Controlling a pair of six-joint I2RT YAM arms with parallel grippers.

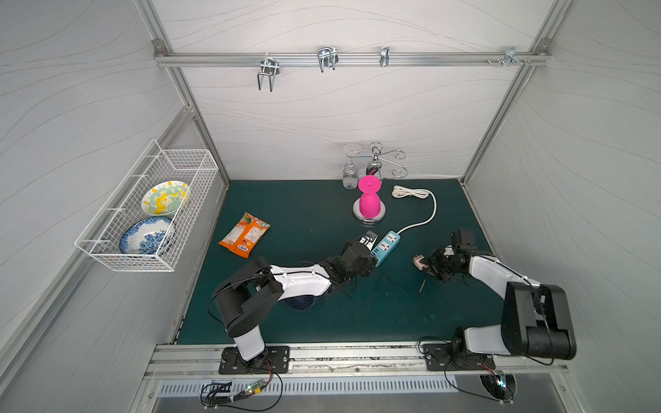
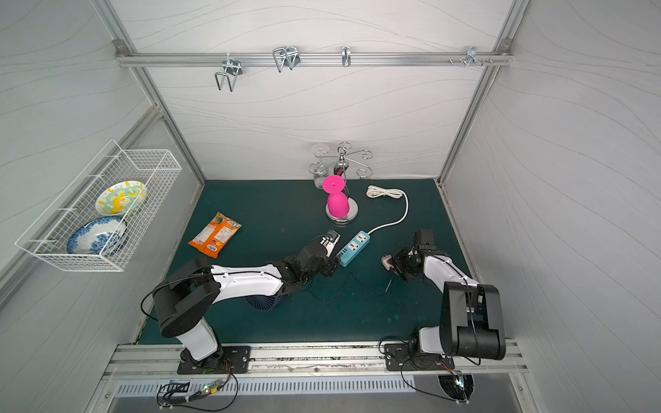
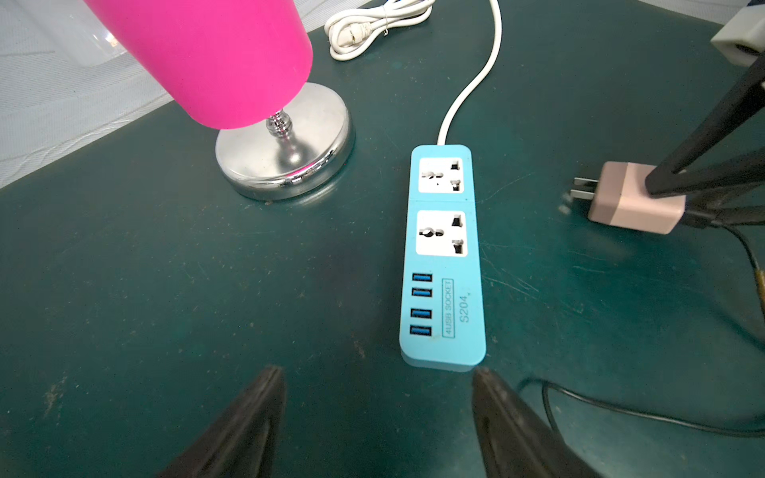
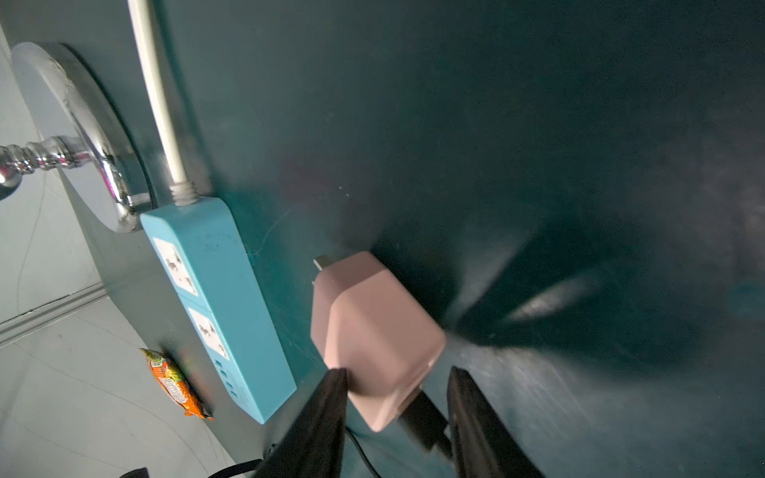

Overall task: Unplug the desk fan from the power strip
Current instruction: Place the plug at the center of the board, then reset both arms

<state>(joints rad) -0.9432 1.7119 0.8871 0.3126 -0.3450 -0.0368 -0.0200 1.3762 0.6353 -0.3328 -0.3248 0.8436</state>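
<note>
Far left on the wall we see a white wire basket (image 1: 150,211) w/ two patterned plates, then an orange snack packet (image 1: 244,230) flat on the dark green table (image 1: 322,321). The small round navy-blue desk fan (image 1: 301,304) is mostly hidden under the left arm; only a slice of slatted grille shows, near-left of centre. Its thin black cable (image 1: 393,284) is hard to follow across the table.

The left gripper (image 3: 378,389) is open w/ nothing in it, one black fingertip (image 3: 486,387) just beside the near end of the short light-blue power strip (image 1: 386,246); both sockets on the strip are empty. Far of it stands a chrome stand w/ a pink cup (image 1: 369,203) hung on it.

Right of the strip, apart from it, the small pink cube plug (image 1: 419,263) sits low by the table, prongs bare and pointing at the strip. The right gripper (image 4: 397,376) straddles it: one finger (image 4: 331,385) touches the cube, the other stands off w/ a gap, so grip looks slack; we can't tell if it's let go. The right wrist view is clear.
</note>
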